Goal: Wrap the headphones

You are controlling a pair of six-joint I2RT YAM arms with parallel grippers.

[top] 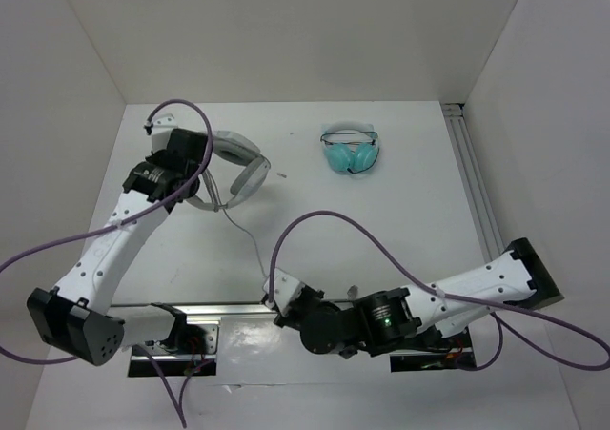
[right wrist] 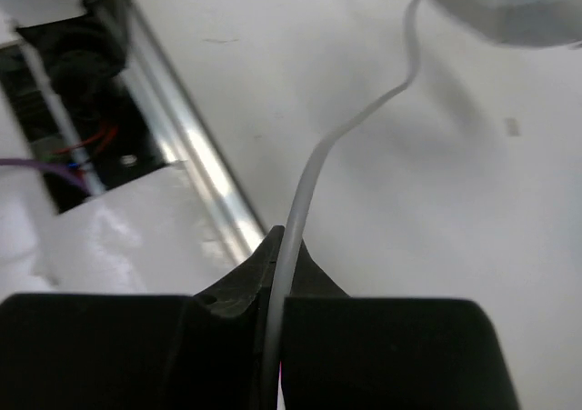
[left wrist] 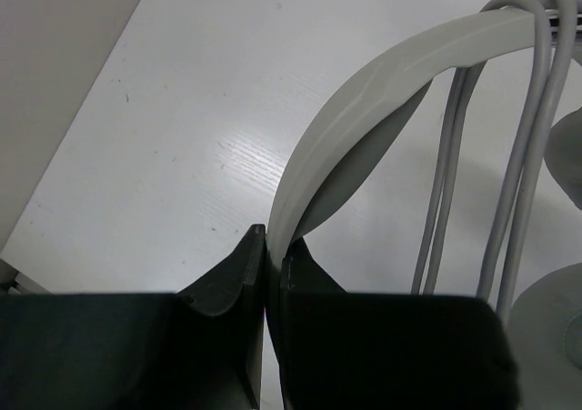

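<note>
Logging what I see from my console, item by item.

- headphones [top: 238, 163]: light grey over-ear pair in the upper left of the overhead frame, held up above the white table [top: 381, 230], partly covered by the left arm's wrist.

- headband [left wrist: 382, 74]: wide and pale grey, arching from the lower centre to the upper right of the left wrist view. Strands of the cable [left wrist: 444, 174] drape over it at the upper right and hang down beside a grey earcup [left wrist: 546, 328] at the lower right.

- left gripper [left wrist: 271, 245]: jaws pinched together on the thin edge of the headband.

- cable, right wrist view: thin and grey, it leaves the blurred headphones at the upper right and curves down to the bottom centre. In the overhead frame it trails from the headphones toward the lower centre.

- right gripper [right wrist: 278, 251]: jaws clamped on the cable, high over the table, near the metal rail [right wrist: 195, 169] on the left of that view.

- teal headphones [top: 350, 152]: smaller pair, upper centre of the overhead frame, well apart from both grippers.
</note>
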